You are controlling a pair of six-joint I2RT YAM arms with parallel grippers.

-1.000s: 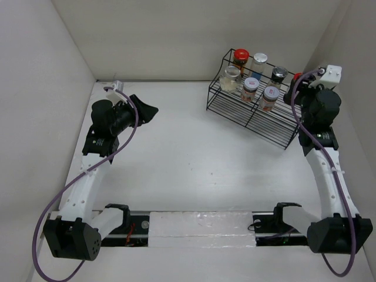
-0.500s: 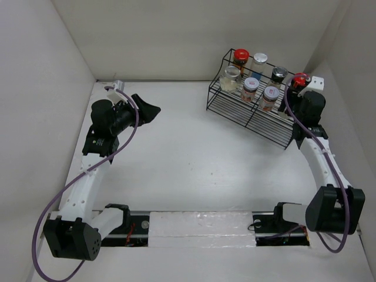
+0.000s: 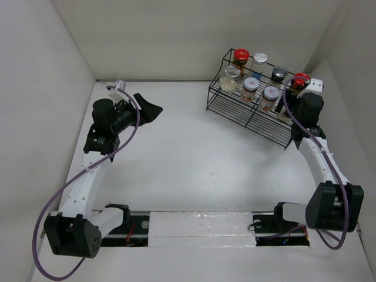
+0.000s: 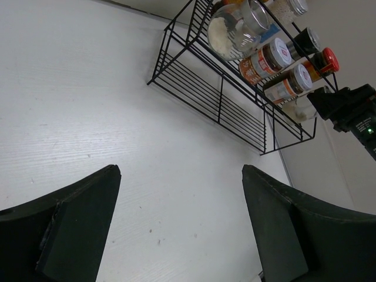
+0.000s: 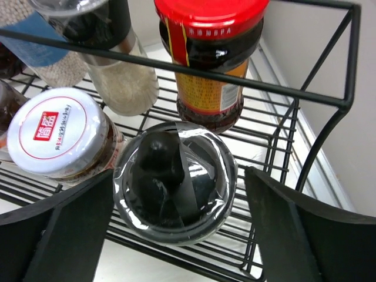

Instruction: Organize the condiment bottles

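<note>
At the right end of the black wire rack point(image 3: 249, 120), in the upper right of the overhead view, the right gripper point(image 5: 176, 197) hangs over a silver-lidded jar point(image 5: 173, 188). In the right wrist view the jar's lid faces the camera, so its long axis runs straight towards the gripper. The fingers are spread wide to either side of the jar and touch no glass. Just behind it on the higher tier stands a red-capped jar point(image 5: 211, 59). A white-lidded jar point(image 5: 56, 132) sits close at its left. The rack's corner wires crowd the right finger, so side room looks tight and straight up seems the freest path. Far across the white table point(image 3: 194, 158), the left gripper point(image 4: 182, 223) is also spread, holding nothing. All the jars in sight sit in the rack.
</note>
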